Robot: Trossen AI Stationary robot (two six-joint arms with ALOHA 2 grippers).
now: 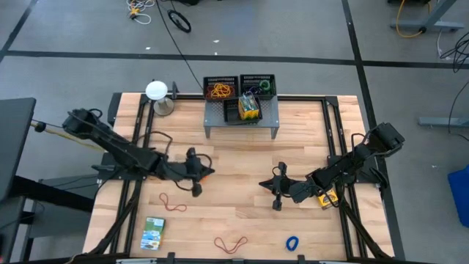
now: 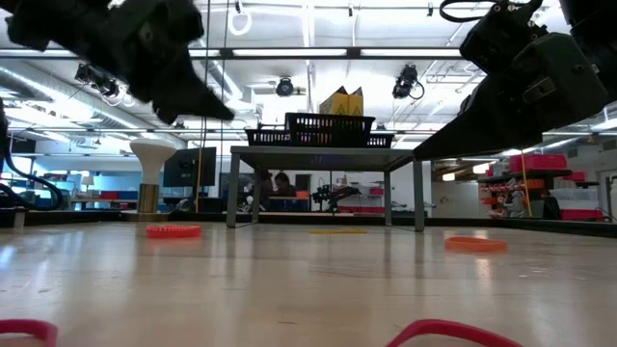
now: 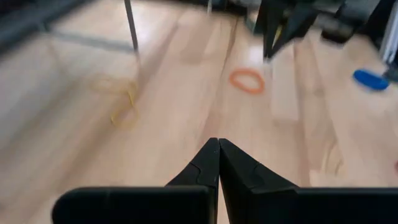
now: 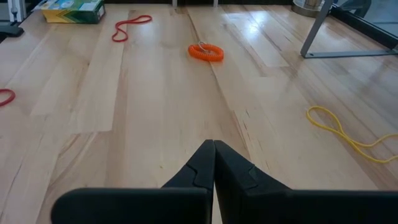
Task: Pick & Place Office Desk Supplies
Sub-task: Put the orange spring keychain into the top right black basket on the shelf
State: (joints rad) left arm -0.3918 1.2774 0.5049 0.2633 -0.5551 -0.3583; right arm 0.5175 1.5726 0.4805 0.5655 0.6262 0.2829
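Observation:
My left gripper (image 1: 206,174) hangs shut and holds nothing over the table's left middle. My right gripper (image 1: 264,183) faces it from the right, also shut on nothing. An orange rubber band (image 3: 247,81) (image 4: 206,51) lies flat on the wood beneath my right gripper. A yellow band (image 3: 124,102) (image 4: 348,134) lies nearer the shelf. A red band (image 1: 174,203) and a green-white card box (image 1: 153,233) lie near the front left. Black mesh trays (image 1: 239,86) with bands and a yellow-green box (image 1: 249,108) sit on the grey shelf.
The grey shelf (image 1: 242,121) stands at the back middle, with a white ball on a stand (image 1: 156,92) to its left. Another red band (image 1: 231,243) and a blue band (image 1: 292,242) lie near the front edge. A yellow box (image 1: 327,198) lies beneath my right arm.

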